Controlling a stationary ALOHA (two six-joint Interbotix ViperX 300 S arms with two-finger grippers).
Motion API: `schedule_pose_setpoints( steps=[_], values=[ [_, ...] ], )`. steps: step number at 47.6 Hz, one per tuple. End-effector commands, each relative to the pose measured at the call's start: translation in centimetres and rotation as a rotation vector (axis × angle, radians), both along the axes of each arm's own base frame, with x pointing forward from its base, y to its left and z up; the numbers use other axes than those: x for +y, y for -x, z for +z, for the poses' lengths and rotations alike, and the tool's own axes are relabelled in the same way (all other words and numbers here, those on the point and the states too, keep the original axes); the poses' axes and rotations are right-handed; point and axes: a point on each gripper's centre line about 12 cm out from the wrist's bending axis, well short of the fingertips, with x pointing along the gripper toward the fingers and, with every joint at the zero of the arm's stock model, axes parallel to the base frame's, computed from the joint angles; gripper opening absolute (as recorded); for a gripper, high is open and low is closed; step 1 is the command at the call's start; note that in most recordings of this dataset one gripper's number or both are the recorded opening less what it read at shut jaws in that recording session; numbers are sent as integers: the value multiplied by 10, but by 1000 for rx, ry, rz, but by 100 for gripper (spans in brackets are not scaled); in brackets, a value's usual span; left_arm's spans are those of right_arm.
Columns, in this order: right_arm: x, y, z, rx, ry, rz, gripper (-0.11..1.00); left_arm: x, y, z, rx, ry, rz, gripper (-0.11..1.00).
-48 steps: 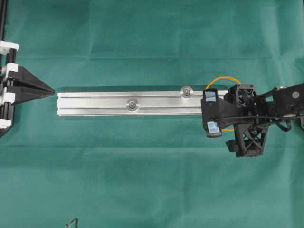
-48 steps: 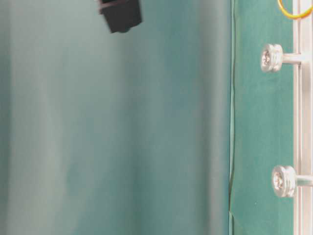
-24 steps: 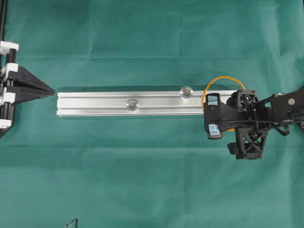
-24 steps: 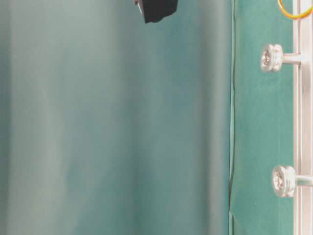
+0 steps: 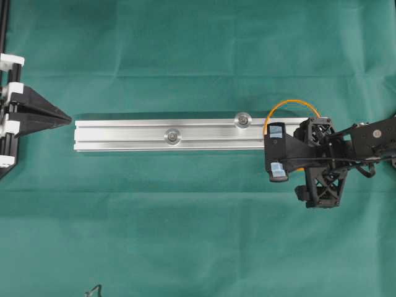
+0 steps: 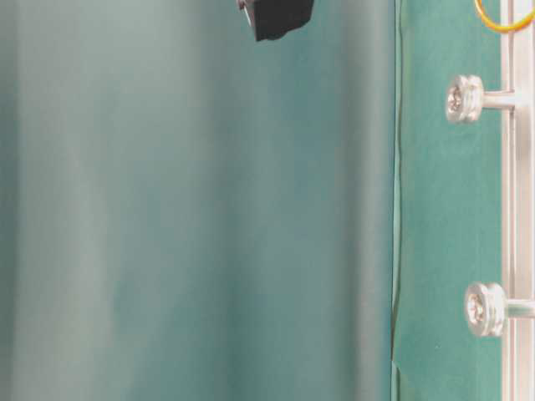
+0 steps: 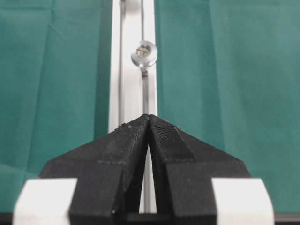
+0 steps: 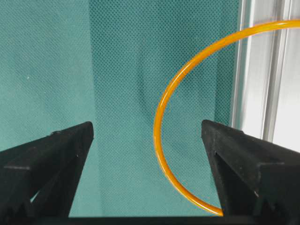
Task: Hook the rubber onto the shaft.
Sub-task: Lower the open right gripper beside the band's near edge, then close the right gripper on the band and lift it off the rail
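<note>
The rubber (image 5: 291,102) is a thin orange loop lying on the green cloth and across the right end of the silver rail (image 5: 124,136). Two silver shafts stand on the rail, one near its middle (image 5: 172,135) and one further right (image 5: 242,119). My right gripper (image 5: 277,151) hovers open over that rail end. In the right wrist view the rubber (image 8: 161,108) curves between the two black fingers (image 8: 51,159), untouched. My left gripper (image 5: 62,116) is shut on nothing, its tip just off the rail's left end. The left wrist view shows one shaft (image 7: 144,53) ahead.
Green cloth (image 5: 198,235) covers the table. The table-level view is turned sideways and shows the two shafts (image 6: 465,98) jutting from the rail, a bit of the rubber (image 6: 501,25), and a black part of the right gripper (image 6: 280,17) at the top.
The right gripper has come closer to the cloth and drawn back slightly to the right, uncovering more of the rubber's arc. The left arm and the rubber have not moved.
</note>
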Motion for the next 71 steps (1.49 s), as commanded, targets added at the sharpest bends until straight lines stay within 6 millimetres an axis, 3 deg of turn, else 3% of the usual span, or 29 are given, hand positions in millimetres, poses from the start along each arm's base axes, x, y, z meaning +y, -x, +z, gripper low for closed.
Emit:
schedule_pose_setpoints(
  steps=[1,5,9,19,25,49,71],
  values=[
    [2,-3,5,-21,-6,1,94,-1,-4,11,-26,-1,-3,2],
    [1,-4,5,-21,-6,-1,92,-1,-4,11,-26,-1,-3,2],
    [2,-3,5,-19,-5,2,84,-1,-4,11,-26,-1,-3,2],
    [2,-3,5,-21,-5,2,30,-1,-4,11,-25,-1,-3,2],
    [1,-4,5,-22,-5,0,8,-1,-4,11,-25,-1,-3,2],
    [1,-5,8,-26,-7,-13,8,-1,-3,10,-23,-1,-3,2],
    [-1,5,58,-60,-4,0,8,-1,-4,11,-25,-2,-4,2]
  ],
)
